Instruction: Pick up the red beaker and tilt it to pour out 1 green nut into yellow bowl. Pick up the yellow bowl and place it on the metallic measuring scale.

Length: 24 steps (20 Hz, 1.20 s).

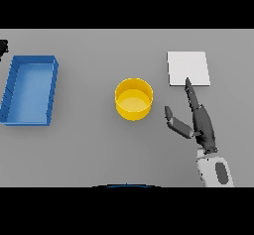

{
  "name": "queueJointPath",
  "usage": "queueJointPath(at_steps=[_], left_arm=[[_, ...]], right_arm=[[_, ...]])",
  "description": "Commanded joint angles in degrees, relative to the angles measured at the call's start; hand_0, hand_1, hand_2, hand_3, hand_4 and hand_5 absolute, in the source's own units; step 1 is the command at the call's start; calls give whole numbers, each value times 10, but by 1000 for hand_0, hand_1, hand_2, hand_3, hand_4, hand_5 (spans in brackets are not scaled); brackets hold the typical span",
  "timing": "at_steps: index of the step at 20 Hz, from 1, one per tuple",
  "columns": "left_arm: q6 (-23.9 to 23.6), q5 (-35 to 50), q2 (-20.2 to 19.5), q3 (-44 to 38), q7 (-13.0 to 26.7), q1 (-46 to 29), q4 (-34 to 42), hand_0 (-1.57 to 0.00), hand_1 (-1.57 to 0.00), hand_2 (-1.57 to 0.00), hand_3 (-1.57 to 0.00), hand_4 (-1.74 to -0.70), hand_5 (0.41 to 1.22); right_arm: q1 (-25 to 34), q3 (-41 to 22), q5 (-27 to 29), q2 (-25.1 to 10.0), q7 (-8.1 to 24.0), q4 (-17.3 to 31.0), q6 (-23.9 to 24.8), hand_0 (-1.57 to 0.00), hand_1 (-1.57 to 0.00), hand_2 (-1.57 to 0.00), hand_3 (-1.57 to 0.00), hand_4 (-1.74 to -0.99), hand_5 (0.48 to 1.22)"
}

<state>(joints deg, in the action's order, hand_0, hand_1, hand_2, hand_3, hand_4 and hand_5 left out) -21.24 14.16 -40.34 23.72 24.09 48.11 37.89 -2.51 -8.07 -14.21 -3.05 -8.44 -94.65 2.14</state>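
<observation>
The yellow bowl stands upright in the middle of the table, and I see no green nut inside it. The measuring scale is a flat pale square to the bowl's right and further back. My right hand lies right of the bowl, open, its straight fingers pointing away from me with the tips over the scale's near edge. Its thumb is spread toward the bowl, apart from it. A dark shape at the far left edge looks like my left hand. No red beaker shows.
A blue rectangular tray with low walls sits at the left side of the table, and nothing shows inside it. Grey table surface lies between the tray and the bowl.
</observation>
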Motion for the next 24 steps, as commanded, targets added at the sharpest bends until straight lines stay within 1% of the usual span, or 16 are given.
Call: queueJointPath(at_steps=[1, 3, 5, 7, 8, 9, 10, 11, 12, 13, 14, 16, 17, 18, 19, 24], left_arm=[[-15, 7, -5, 8, 19, -27, 37, -1571, -1571, -1571, -1393, -1741, 1221], [-36, 18, -16, 22, 46, -67, 96, -1571, -1571, -1571, -1383, -1741, 1221], [-50, 34, -27, 36, 71, -100, 148, -1571, -1571, -1571, -1384, -1741, 1076], [-38, 57, -46, 46, 90, -127, 193, -1571, -1571, -1571, -1366, -1735, 955], [-25, 66, -56, 57, 103, -130, 217, -1571, -1571, -1571, -1407, -1661, 888], [-11, 77, -67, 61, 95, -135, 232, -1571, -1571, -1571, -1368, -1493, 827], [13, 75, -77, 73, 81, -146, 253, -1571, -1545, -1489, -1238, -1311, 774], [39, 76, -88, 76, 65, -149, 261, -1495, -1380, -1311, -1098, -1155, 740], [65, 93, -96, 71, 39, -162, 276, -1253, -1104, -1049, -884, -1031, 714], [85, 104, -102, 69, 38, -167, 283, -1003, -883, -839, -707, -933, 697], [99, 112, -104, 69, 34, -171, 288, -802, -706, -671, -565, -870, 682], [119, 98, -113, 82, 50, -162, 280, -513, -452, -429, -361, -785, 656], [122, 88, -115, 88, 47, -161, 279, -410, -361, -343, -289, -762, 651], [121, 80, -107, 92, 44, -157, 264, -328, -289, -274, -231, -750, 647], [118, 74, -102, 93, 38, -154, 252, -262, -231, -219, -185, -741, 648], [87, 53, -90, 95, 22, -144, 239, -85, -75, -71, -60, -705, 653]], right_arm=[[5, -1, -2, 4, -1, 9, 2, 1, 1, 1, 1, -1201, 693], [-1, -1, 1, 3, -11, 0, 1, 1, 1, 1, 1, -1186, 687], [-2, 2, 6, -1, -6, 1, -3, 1, 1, 1, 1, -1170, 683], [2, 3, 10, -2, 2, -6, -6, 1, 1, 1, 1, -1168, 679], [7, 1, 7, 2, 5, 1, -4, 1, 1, 1, 1, -1165, 678], [6, 2, 4, -2, 8, 4, -4, 1, 1, 1, 1, -1165, 675], [2, -3, 0, 4, 3, -1, 1, 1, 1, 1, 1, -1163, 671], [8, -4, -2, 5, 14, 1, 2, 1, 1, 1, 1, -1159, 669], [6, -1, -1, 0, 12, -2, 1, 1, 1, 1, 1, -1161, 669], [7, 0, -1, 0, 10, 0, 1, 1, 1, 1, 1, -1162, 671], [-1, -3, 4, -1, 2, -5, -5, 1, 1, 1, 1, -1156, 673], [0, -1, 2, -2, -4, -7, -1, 1, 1, 1, 1, -1147, 680], [-3, 0, 8, -3, -9, -8, -6, 1, 1, 1, 1, -1145, 685], [-2, -3, 5, -3, 1, -11, -6, 1, 1, 1, 1, -1148, 688], [-4, -3, 3, -4, 1, -8, -6, 1, 1, 1, 1, -1156, 690], [-14, -10, -12, -2, 0, -16, 2, 1, 1, 1, 1, -1178, 679]])
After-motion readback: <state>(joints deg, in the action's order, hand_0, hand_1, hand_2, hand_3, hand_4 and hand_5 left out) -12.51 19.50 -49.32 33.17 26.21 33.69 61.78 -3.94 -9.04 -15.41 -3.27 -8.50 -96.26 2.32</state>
